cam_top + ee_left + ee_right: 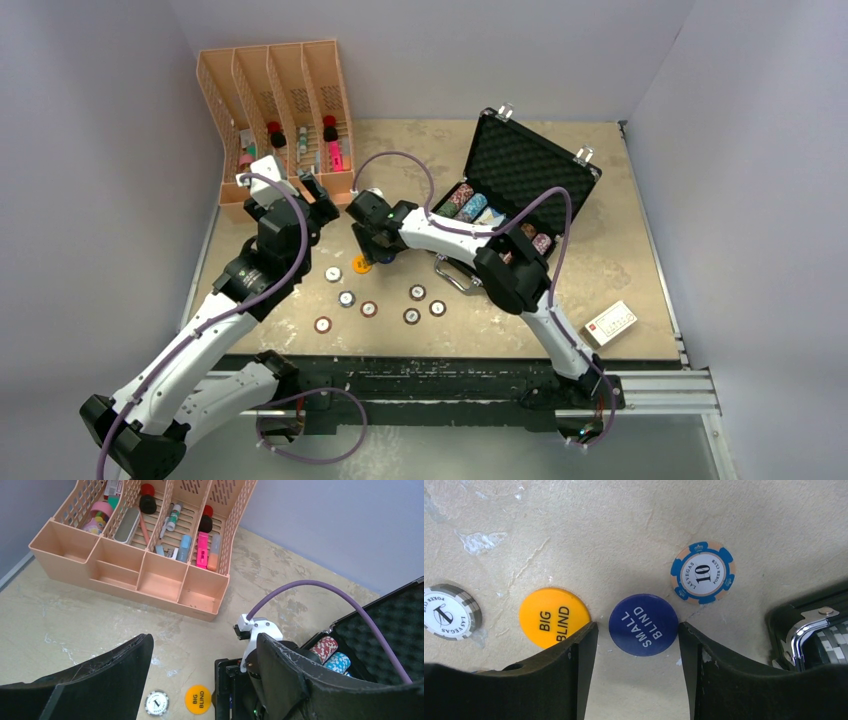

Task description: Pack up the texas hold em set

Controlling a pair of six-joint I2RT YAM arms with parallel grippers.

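The black briefcase [520, 170] lies open at the back right, with rows of coloured chips [470, 205] in its foam. Several loose chips [369, 309] lie on the table in front. My right gripper [638, 626] is open and low over the table. Its fingers stand either side of a blue SMALL BLIND disc [643, 625], with an orange BIG BLIND disc [554, 617] just left of them. A blue-and-orange 10 chip [702, 572] lies beyond. My left gripper [205, 639] is open and empty, held above the table near the rack. The card deck box [610, 323] lies at the front right.
The orange four-slot rack [280, 110] with bottles and pens stands at the back left, close behind my left gripper. The case's silver handle [809, 630] is just right of my right gripper. A grey-and-white chip [157, 702] lies beside the orange disc.
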